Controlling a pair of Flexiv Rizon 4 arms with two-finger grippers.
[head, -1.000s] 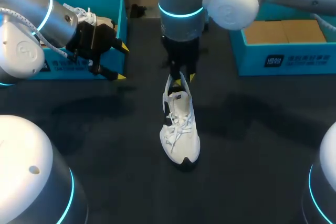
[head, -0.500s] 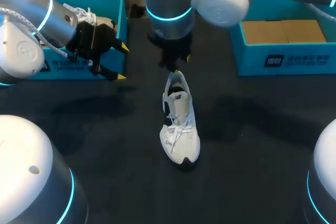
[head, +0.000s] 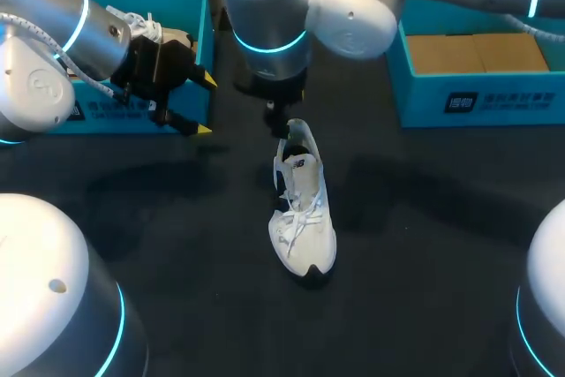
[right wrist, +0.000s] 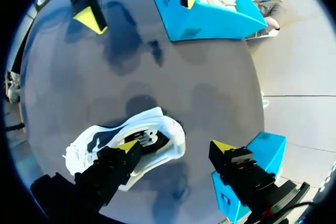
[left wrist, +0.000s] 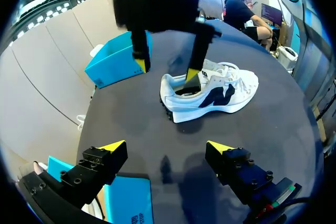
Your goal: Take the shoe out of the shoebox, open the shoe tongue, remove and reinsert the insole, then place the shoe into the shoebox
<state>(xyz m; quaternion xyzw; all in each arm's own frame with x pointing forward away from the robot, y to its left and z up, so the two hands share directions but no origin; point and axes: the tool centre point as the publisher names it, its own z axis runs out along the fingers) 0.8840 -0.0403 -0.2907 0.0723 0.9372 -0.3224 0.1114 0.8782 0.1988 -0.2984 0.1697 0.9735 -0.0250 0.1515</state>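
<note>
A white sneaker with a dark side patch [head: 302, 209] stands upright on the dark table, toe toward me. My right gripper [head: 278, 123] hangs open just above its heel. In the right wrist view, the right gripper [right wrist: 176, 146] has one finger over the shoe's [right wrist: 126, 140] opening and the other clear of the heel. The left wrist view shows the sneaker [left wrist: 210, 93] side-on, with the right gripper [left wrist: 165, 69] at the heel end. My left gripper [head: 205, 103] stays open and empty by the left shoebox [head: 190, 15]. In its own view, the left gripper [left wrist: 165, 148] is well short of the shoe.
The teal left shoebox holds a second white shoe [head: 132, 22]. Another teal shoebox [head: 477, 99] with a brown inside stands at the back right. Dark tabletop [head: 424, 245] surrounds the sneaker.
My right gripper has opened and let go of the shoe's heel, and the arm has swung to the left. The shoe stays where it stood. The left arm has not moved.
</note>
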